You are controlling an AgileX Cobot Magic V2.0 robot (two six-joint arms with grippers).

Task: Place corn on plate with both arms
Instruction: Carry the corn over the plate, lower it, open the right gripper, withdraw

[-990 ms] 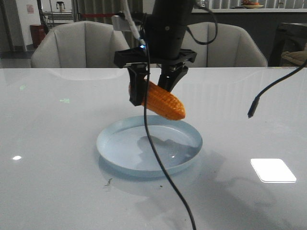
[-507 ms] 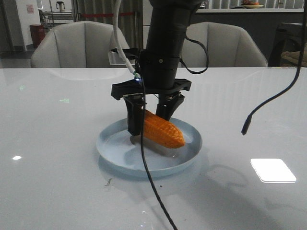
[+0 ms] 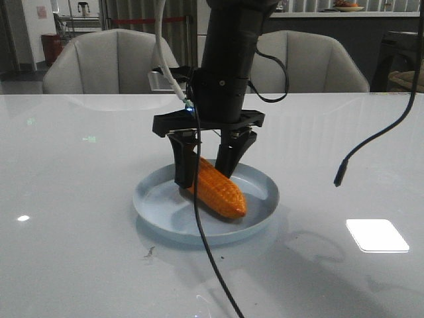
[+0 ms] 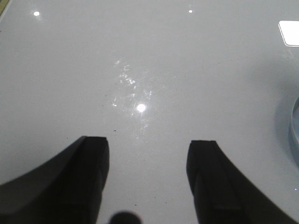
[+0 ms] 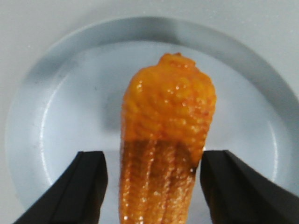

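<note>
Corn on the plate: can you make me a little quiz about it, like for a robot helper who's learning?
1. True or false: the corn lies on the plate.
2. What is between the left gripper fingers? A) the corn B) nothing C) a spoon
3. Fill in: the right gripper stands ____ around the corn, with a gap on each side.

Key: 1 true; 2 B; 3 open.

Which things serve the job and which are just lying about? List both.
Job: corn, plate, right gripper.
Lying about: chairs, dangling cable end, table.
</note>
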